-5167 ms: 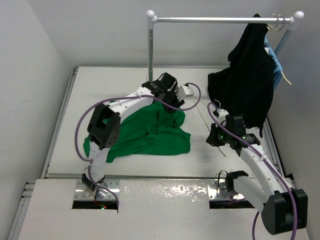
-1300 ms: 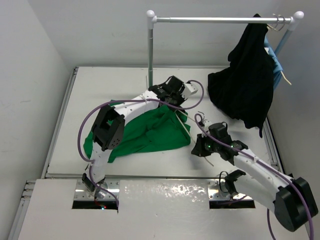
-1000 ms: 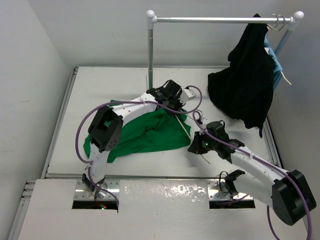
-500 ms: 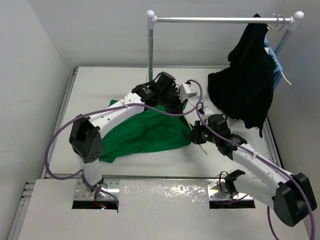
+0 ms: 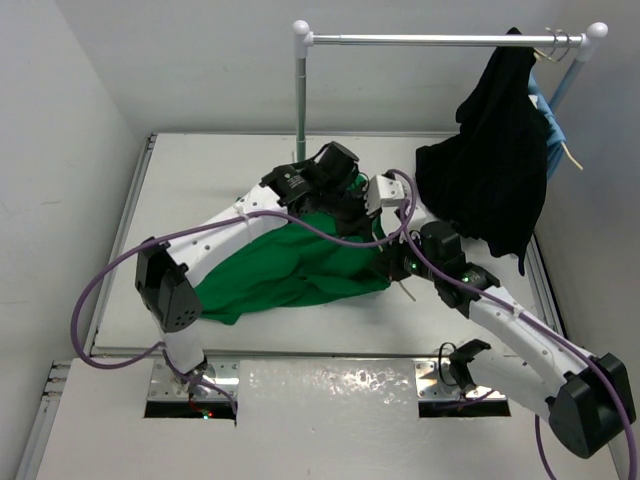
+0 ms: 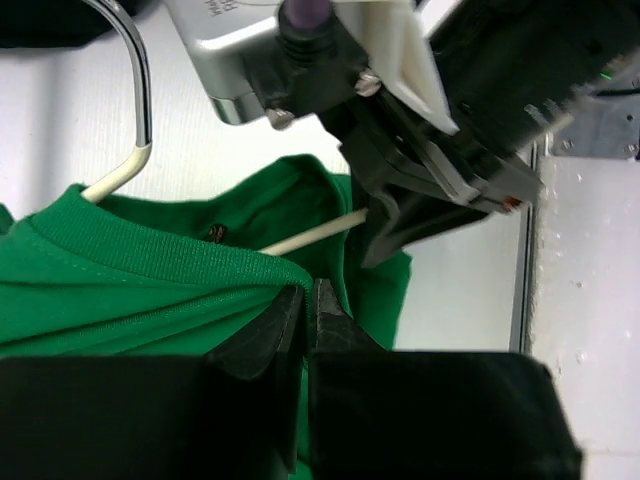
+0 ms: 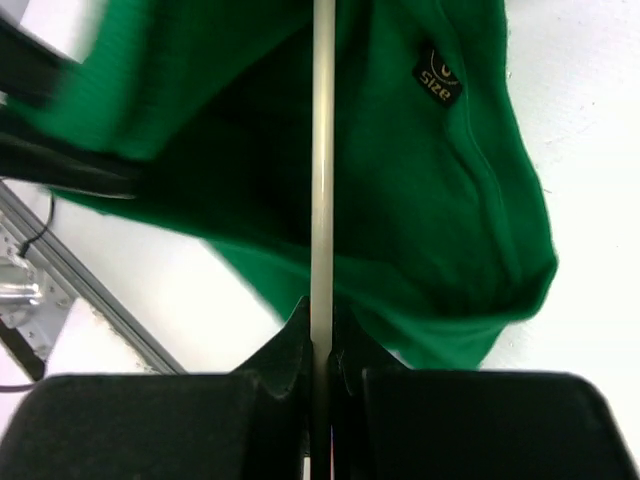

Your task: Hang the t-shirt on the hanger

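Note:
The green t-shirt (image 5: 285,268) lies crumpled mid-table. My left gripper (image 5: 352,222) is shut on its ribbed collar (image 6: 150,262), the jaws pinching the cloth edge (image 6: 308,300). My right gripper (image 5: 392,268) is shut on a cream arm of the hanger (image 7: 323,150), which runs straight ahead into the shirt's neck opening, beside the size label (image 7: 438,72). In the left wrist view the hanger's silver hook (image 6: 143,80) and a cream arm (image 6: 310,235) stick out of the collar. In the top view only a short cream end (image 5: 404,291) shows.
A metal clothes rail (image 5: 440,40) on a post (image 5: 300,95) stands at the back. A black garment (image 5: 495,165) and a light-blue garment (image 5: 553,135) hang at its right end, the black one drooping onto the table beside my right arm.
My left gripper has shut on the shirt's collar and lifted it. My right gripper has moved up and left with the hanger, pushing it into the neck opening.

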Tool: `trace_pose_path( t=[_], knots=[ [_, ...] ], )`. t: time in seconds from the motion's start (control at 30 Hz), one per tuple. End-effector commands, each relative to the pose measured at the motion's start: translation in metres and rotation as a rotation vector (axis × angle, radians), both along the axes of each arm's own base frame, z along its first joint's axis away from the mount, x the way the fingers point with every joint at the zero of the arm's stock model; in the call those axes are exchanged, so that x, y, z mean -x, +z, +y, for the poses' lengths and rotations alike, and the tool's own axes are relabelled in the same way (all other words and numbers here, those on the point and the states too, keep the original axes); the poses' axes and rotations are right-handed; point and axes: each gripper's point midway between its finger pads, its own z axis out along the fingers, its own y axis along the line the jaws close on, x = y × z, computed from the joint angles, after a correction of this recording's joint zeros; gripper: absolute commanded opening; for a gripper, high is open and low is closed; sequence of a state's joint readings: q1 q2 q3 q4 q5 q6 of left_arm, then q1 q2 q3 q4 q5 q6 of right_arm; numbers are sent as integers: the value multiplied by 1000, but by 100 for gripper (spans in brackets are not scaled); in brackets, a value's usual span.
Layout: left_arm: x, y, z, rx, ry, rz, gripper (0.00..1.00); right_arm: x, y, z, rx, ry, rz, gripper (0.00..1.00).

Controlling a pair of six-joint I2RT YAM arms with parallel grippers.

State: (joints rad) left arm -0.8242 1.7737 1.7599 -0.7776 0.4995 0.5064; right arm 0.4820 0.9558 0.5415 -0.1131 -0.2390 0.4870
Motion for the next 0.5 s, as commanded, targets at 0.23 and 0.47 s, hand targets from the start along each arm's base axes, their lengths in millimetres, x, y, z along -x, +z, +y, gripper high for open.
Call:
trace_pose_path(
  t=[0.23,0.47],
  knots=[
    [72,22,2,-9,-244,-96,0,-23,11,11,-4,64,-169,0],
    [100,5,18,-82,-349,-117,0,-26,8,11,46,102,-196,0]
  ],
)
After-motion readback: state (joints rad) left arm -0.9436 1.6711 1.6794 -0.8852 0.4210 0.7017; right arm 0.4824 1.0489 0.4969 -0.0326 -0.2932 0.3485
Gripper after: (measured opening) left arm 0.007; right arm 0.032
